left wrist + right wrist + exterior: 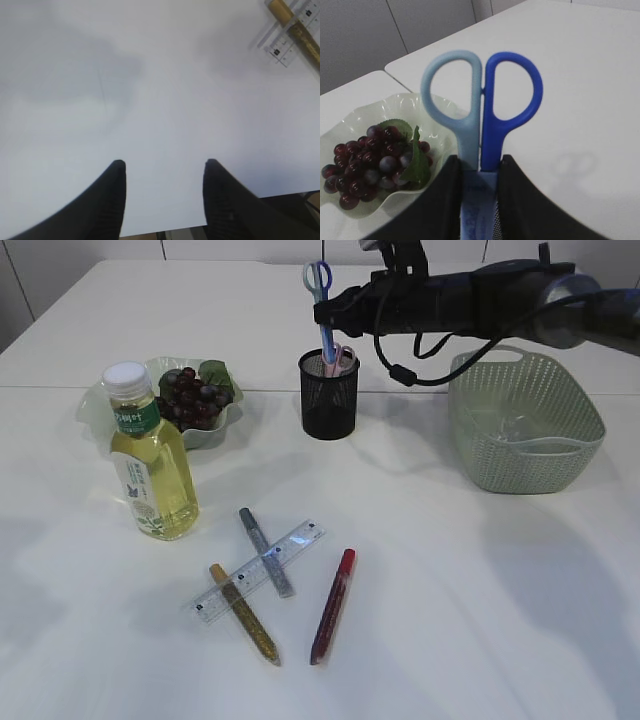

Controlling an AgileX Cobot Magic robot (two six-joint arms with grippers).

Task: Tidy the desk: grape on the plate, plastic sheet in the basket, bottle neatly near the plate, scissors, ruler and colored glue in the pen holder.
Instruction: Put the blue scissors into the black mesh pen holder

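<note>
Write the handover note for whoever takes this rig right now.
Right hand: shut on the scissors, blades down in the pen holder.
Left hand: open, holding nothing, over bare table.
Done: grapes on the plate; bottle upright beside it; clear sheet seemingly in the basket.
Left: release scissors; move the ruler and three glue pens into the holder.

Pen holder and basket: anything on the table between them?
Nothing on the table there. In the exterior view the stretch between the pen holder and the basket is bare white tabletop; only the right arm's cable hangs above it.
</note>
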